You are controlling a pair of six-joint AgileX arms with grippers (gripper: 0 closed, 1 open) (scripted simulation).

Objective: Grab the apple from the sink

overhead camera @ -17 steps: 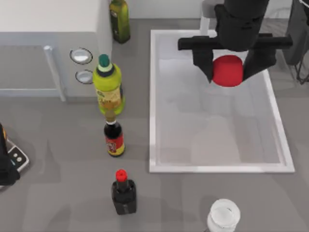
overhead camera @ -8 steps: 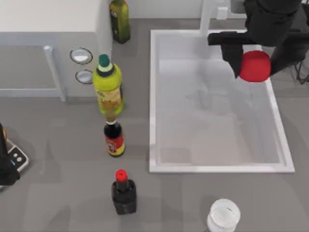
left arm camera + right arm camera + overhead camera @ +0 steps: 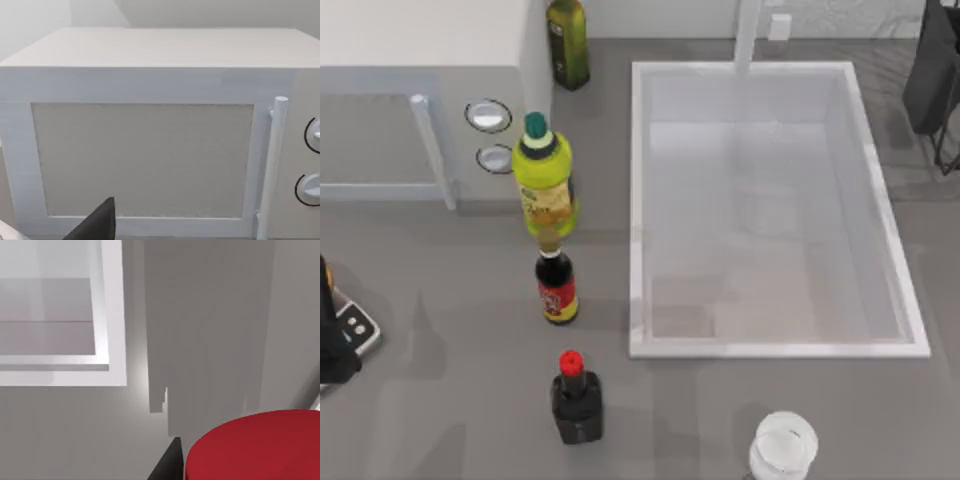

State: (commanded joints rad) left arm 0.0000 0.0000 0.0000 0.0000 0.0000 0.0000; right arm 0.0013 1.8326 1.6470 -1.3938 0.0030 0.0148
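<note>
Sink [image 3: 638, 200] fills the right half of the top view, a white rectangular basin with a pale grey floor. To its left on the grey counter [image 3: 450, 300] a yellow-green bottle [image 3: 544, 180], a dark sauce bottle [image 3: 557, 285] and a red-capped black bottle [image 3: 576, 398] stand in a rough column; an olive bottle [image 3: 567, 40] stands at the upper edge beside the white microwave [image 3: 420, 40]. A clear glass [image 3: 784, 446] sits at the lower edge. Part of the left arm [image 3: 335, 340] lies at the far left edge, parked, and a dark object shows at the upper right edge.

Left wrist view faces the microwave door [image 3: 142, 160] and handle [image 3: 272, 165]; a dark tip of the left claw [image 3: 97, 225] shows at the bottom, and whether it is open I cannot tell.

Right wrist view shows the apple [image 3: 255, 447] at the lower right, with a dark finger [image 3: 167, 462] of the right claw against it, so it looks gripped, over grey counter beside the sink rim [image 3: 112, 315].
</note>
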